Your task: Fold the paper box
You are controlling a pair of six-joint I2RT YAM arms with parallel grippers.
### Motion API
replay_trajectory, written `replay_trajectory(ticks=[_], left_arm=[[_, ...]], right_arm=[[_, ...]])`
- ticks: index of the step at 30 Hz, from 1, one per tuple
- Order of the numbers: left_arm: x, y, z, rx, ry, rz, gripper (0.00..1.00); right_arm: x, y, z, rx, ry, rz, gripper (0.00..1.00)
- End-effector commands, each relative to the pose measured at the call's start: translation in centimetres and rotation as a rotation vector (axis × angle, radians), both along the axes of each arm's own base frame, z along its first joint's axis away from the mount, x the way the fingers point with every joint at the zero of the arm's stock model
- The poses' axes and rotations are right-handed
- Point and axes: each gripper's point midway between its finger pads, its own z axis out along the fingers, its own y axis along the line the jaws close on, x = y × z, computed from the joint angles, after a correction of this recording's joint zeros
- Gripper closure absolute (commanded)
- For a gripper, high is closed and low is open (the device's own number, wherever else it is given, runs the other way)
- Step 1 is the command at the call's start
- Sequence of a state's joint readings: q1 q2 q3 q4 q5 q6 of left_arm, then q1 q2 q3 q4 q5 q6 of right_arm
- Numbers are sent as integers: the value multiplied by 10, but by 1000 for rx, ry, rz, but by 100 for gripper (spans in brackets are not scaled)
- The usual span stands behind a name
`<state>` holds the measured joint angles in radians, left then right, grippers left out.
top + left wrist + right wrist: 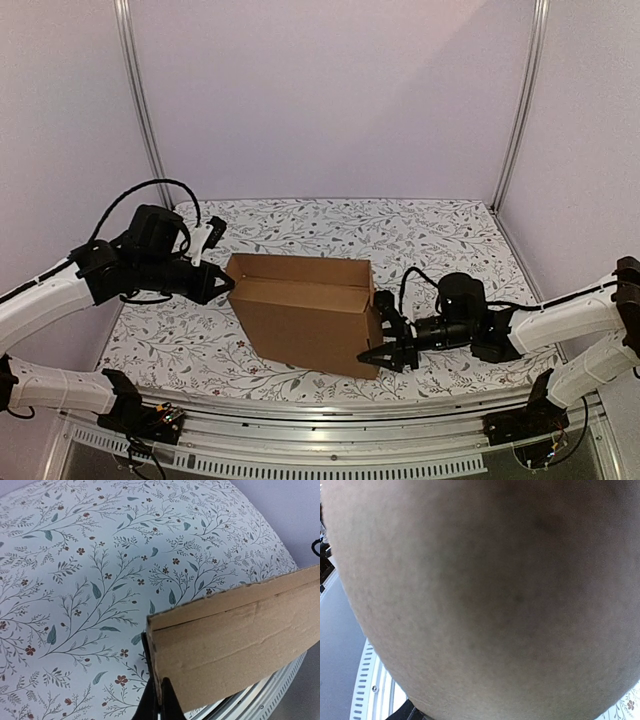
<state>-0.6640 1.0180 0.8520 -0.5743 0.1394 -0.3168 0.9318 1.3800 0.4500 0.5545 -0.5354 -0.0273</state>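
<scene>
Paper box [305, 315] of plain brown cardboard sits partly folded on the floral-patterned table [440, 235], near its front edge, top open and walls raised. Left end effector [222, 284] is closed, its fingers [167, 700] pinching the edge of the box's left wall. Right end effector [378, 332] meets the box's right end with jaws spread apart; its wrist camera sees only blurred cardboard.

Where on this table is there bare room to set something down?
Bare cloth runs between the paper box and the back wall, and at the near left between box and front rail. Crowded at the box's ends, where the left fingers and right fingers sit.
</scene>
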Motion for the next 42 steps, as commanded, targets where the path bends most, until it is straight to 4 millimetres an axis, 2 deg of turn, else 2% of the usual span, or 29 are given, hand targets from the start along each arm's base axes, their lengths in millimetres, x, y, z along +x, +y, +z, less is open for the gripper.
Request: replay_trajectory(ticks=[1,12,20,30,32,33,42], left_arm=[[-8,-8,1,13,5,-38,100],[-19,-11,-11,35,26,-41,100],[-30,-11,-21,54,38,-40,100],[-37,-9,-24,113,24,-42,100],[-37,-8,-25,125,18,-33,100],[-37,-9,-26,128,16,-33,100],[-39,-15,-29,138,27,-14,100]], right_arm=[[4,4,-7,-10,-28,-32,56],[12,1,-13,-15,-41,-92,53],[22,-3,-16,-21,-48,-159,44],[30,-7,-9,9,-29,-228,27],[30,-8,-6,20,-21,-237,15],[29,-9,-2,30,-20,-239,3],[33,-20,17,73,-26,-304,1]])
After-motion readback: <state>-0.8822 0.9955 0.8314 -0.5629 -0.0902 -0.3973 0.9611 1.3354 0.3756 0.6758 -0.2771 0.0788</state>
